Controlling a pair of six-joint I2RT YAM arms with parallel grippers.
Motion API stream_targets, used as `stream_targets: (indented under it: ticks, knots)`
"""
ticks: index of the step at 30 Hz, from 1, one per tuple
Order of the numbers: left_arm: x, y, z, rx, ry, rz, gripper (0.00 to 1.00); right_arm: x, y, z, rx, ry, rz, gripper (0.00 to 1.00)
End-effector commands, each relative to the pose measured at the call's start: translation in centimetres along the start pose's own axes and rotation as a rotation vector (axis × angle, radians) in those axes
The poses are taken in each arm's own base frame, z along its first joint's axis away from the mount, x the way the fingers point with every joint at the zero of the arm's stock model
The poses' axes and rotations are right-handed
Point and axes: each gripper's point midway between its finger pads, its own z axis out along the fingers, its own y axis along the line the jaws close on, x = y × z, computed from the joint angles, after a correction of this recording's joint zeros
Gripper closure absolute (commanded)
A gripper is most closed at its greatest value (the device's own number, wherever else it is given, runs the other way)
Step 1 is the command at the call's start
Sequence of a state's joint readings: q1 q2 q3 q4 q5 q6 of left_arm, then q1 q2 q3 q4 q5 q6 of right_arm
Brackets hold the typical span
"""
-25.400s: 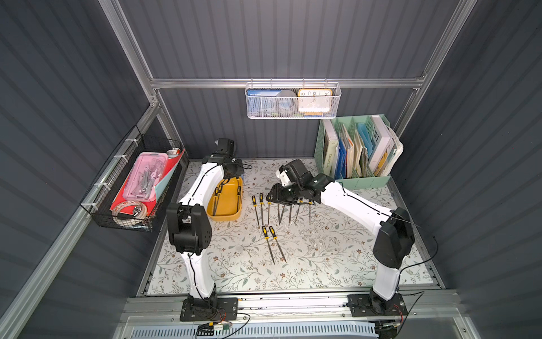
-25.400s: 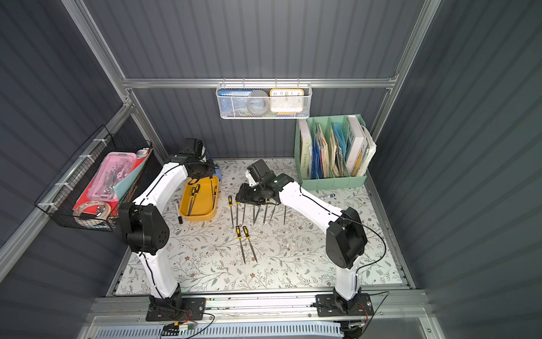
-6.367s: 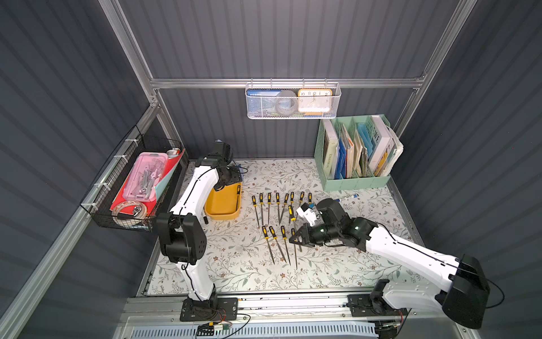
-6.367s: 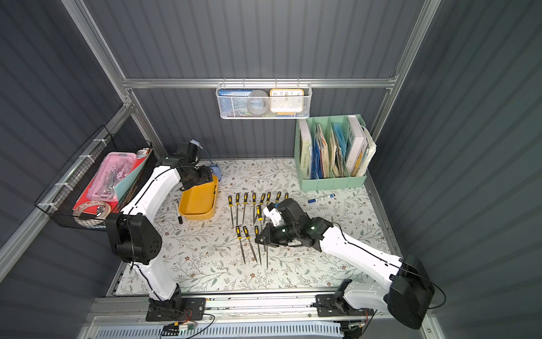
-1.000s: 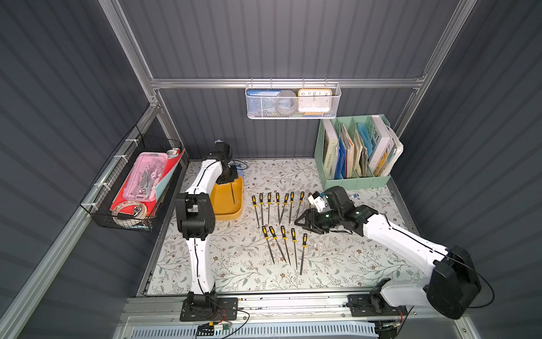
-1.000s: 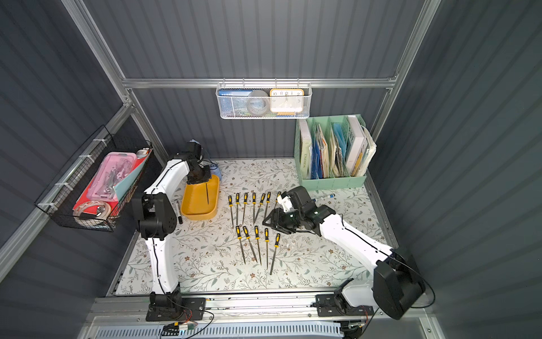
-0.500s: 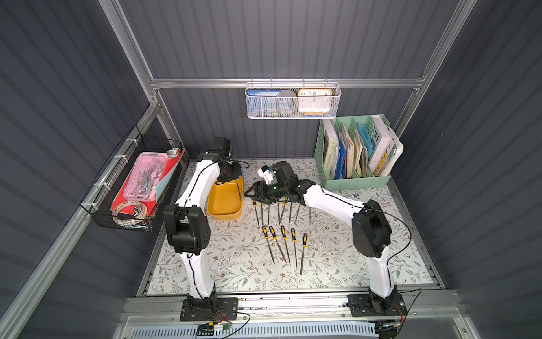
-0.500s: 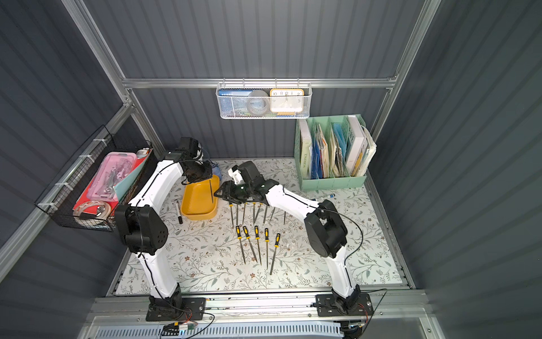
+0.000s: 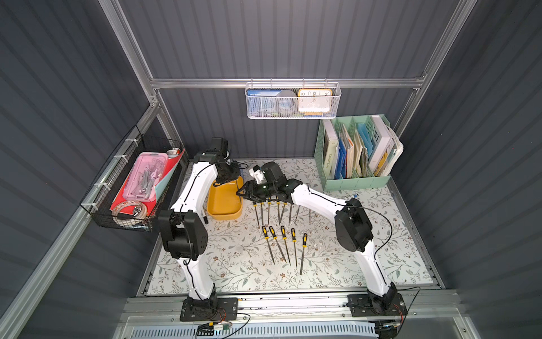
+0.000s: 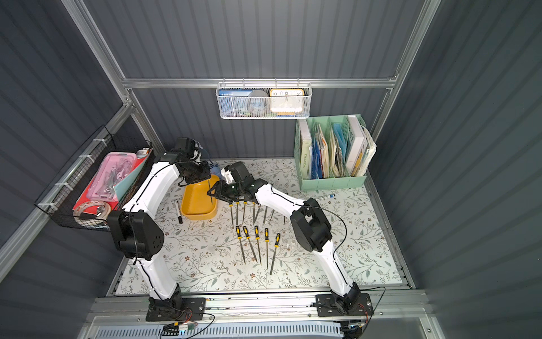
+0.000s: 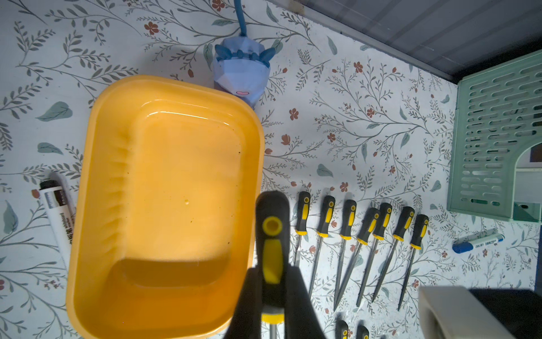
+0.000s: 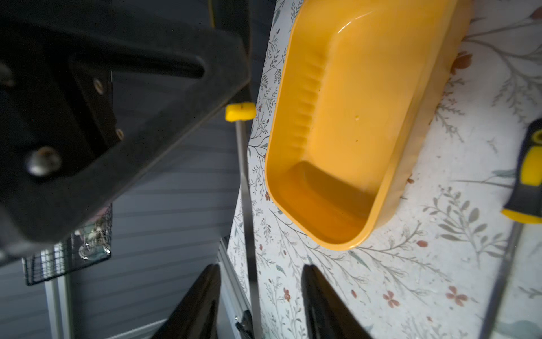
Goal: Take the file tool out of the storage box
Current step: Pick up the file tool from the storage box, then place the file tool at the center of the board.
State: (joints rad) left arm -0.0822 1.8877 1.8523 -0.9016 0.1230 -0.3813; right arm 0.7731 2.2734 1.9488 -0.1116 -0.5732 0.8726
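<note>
The mustard-yellow storage box (image 11: 164,190) lies on the floral mat at the back left, seen in both top views (image 9: 224,202) (image 10: 199,204), and nothing lies inside it. My left gripper (image 11: 272,281) is shut on the black-and-yellow handle of a file tool (image 11: 272,234). It holds the file over the box's right rim with the blade hanging down. My right gripper (image 12: 260,268) reaches in from the right, open. The file's thin blade (image 12: 245,190) runs between its fingers (image 12: 311,281) without touching them.
Several files lie in two rows on the mat right of the box (image 9: 278,210) (image 9: 283,240). A white marker (image 11: 58,217) lies left of the box, a blue toy (image 11: 240,73) behind it. The mint file organiser (image 9: 355,152) stands back right, the black wire basket (image 9: 137,187) on the left wall.
My right arm has swung from the front right across the file rows to the box, and its jaws are now open around the hanging blade. The left gripper keeps its hold on the file.
</note>
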Motion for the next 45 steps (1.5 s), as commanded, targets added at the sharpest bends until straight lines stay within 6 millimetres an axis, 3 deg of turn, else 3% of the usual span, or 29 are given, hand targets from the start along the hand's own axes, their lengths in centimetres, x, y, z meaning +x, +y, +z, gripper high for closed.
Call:
stream_targets:
  ticks: [1,7,10,15,17,18,20,23,24,29,34,39,45]
  knots:
    - [0.9,-0.1,-1.1,0.014,0.012,-0.027,1.00,-0.3,1.1,0.9,-0.035,-0.008,-0.013,0.70]
    - [0.8,-0.2,-1.2,0.018,0.006,-0.031,1.00,0.1,1.0,1.2,-0.039,0.010,0.001,0.76]
    - [0.7,-0.4,-1.3,0.021,0.001,-0.030,1.00,0.1,1.2,1.1,-0.041,0.010,0.001,0.87]
    - [0.3,-0.6,-1.7,0.027,-0.013,-0.034,1.00,0.1,1.0,1.2,-0.038,0.009,0.007,0.88]
    - [0.3,-0.6,-1.8,0.026,-0.013,-0.032,0.98,0.1,1.0,1.2,-0.038,0.010,0.008,1.00]
    - [0.3,-0.6,-1.7,0.024,-0.014,-0.030,0.83,0.0,1.2,1.0,-0.042,0.007,0.003,1.00]
    - [0.0,-0.5,-1.9,0.019,-0.028,-0.027,0.63,-0.2,1.9,0.2,-0.052,-0.009,-0.008,1.00]
    - [-1.2,-0.6,-2.7,0.014,-0.085,-0.016,0.09,-0.5,2.5,-2.1,-0.059,-0.045,-0.017,1.00]
    - [-1.6,-1.2,-3.2,0.037,-0.094,-0.011,0.01,-0.2,3.0,-3.1,-0.059,-0.039,-0.030,1.00]
    - [-3.7,-2.1,-4.9,0.058,-0.153,-0.004,0.00,3.6,4.5,-10.3,0.020,0.017,-0.096,1.00]
    - [-5.3,-1.5,-5.1,0.014,-0.227,0.000,0.00,10.2,-0.1,-18.3,0.140,0.018,-0.010,1.00]
    - [-5.8,-1.1,-4.4,0.014,-0.297,0.036,0.00,16.1,-5.4,-24.0,0.254,-0.062,0.087,1.00]
    - [-5.7,0.5,-5.8,0.001,-0.439,0.040,0.00,20.4,-12.1,-27.6,0.350,-0.208,0.204,1.00]
